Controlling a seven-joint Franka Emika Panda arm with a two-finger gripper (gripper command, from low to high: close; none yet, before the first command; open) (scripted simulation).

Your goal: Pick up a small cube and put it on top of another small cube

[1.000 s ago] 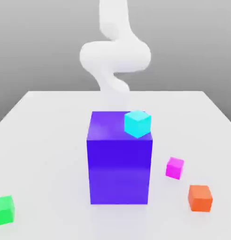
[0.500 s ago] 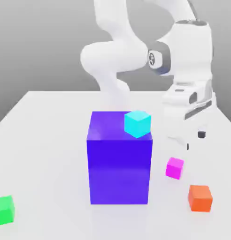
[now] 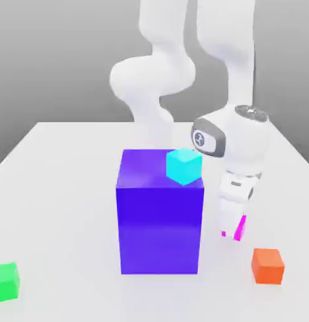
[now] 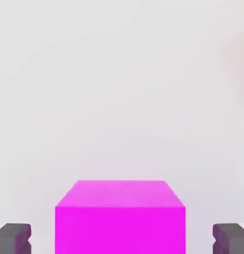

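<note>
While the tool (image 3: 233,234) reached down to the white surface (image 3: 69,188), the small magenta cube (image 4: 120,217) sat between its dark fingertips (image 4: 12,238), a gap visible on either side; the jaws stood wide open, not gripping. Matte, plain, bright pink. Green cube (image 3: 5,281) lay well apart from the tool, beyond the blue-purple block (image 3: 158,220) bearing a cyan cube (image 3: 183,166). Orange cube (image 3: 267,265) near.

White tabletop (image 3: 63,188), smooth and faintly glossy, plain grey backdrop (image 3: 50,56) rose behind the tabletop, soft even light
</note>
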